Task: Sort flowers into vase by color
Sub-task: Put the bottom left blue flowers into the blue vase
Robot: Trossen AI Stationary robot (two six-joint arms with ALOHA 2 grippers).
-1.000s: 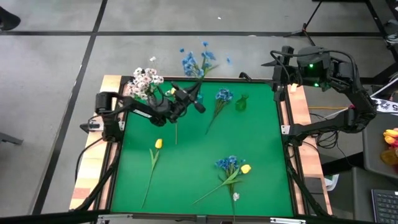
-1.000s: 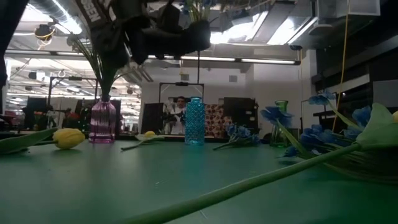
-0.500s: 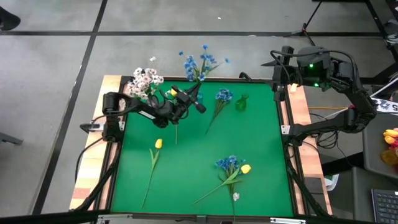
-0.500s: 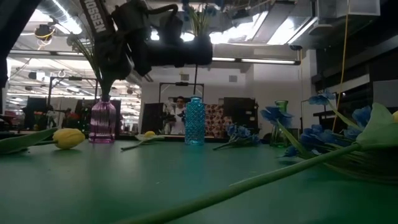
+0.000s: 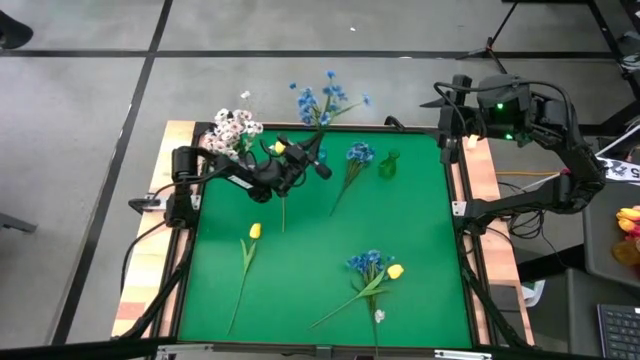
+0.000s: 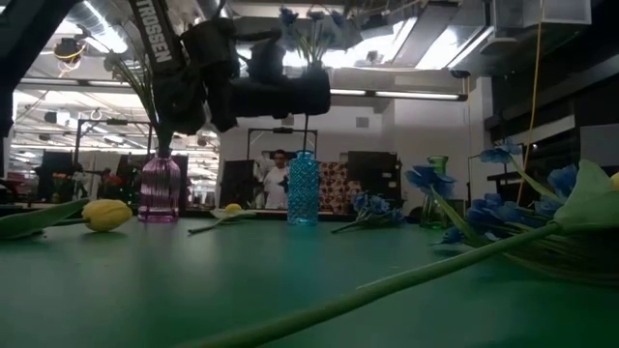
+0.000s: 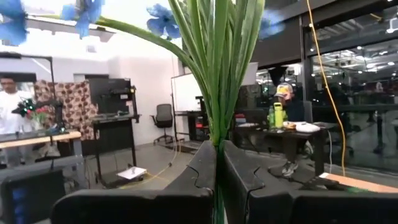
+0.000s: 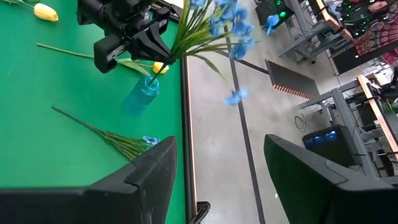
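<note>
Left gripper (image 5: 318, 166) sits above the far edge of the green table (image 5: 420, 260), left of centre, fingers clenched on the stalks of a blue flower bunch (image 5: 322, 100); the blooms stand up and hang out past the far edge. In the left wrist view the green stalks (image 7: 217, 74) rise straight up from between the closed fingers (image 7: 199, 171). In the low view the gripper hangs directly over the blue vase (image 6: 303, 188), the stalks' lower end just above its mouth; whether it has entered the neck I cannot tell. Pink vase (image 6: 161, 187) stands near the far left corner and holds the white blossom spray (image 5: 234, 130). Green vase (image 5: 388, 165) stands right of the blue one, near the far edge. A second blue flower (image 5: 357, 160) lies on the mat between the blue and green vases. One yellow tulip (image 5: 254, 233) lies left of centre, stalk running toward the near edge. Near the near edge, right of centre, lie a blue flower cluster (image 5: 368, 263) and a yellow bud (image 5: 395, 271) touching it. Right gripper (image 8: 217, 180) waits off the far right corner, fingers spread, grasping nothing.
</note>
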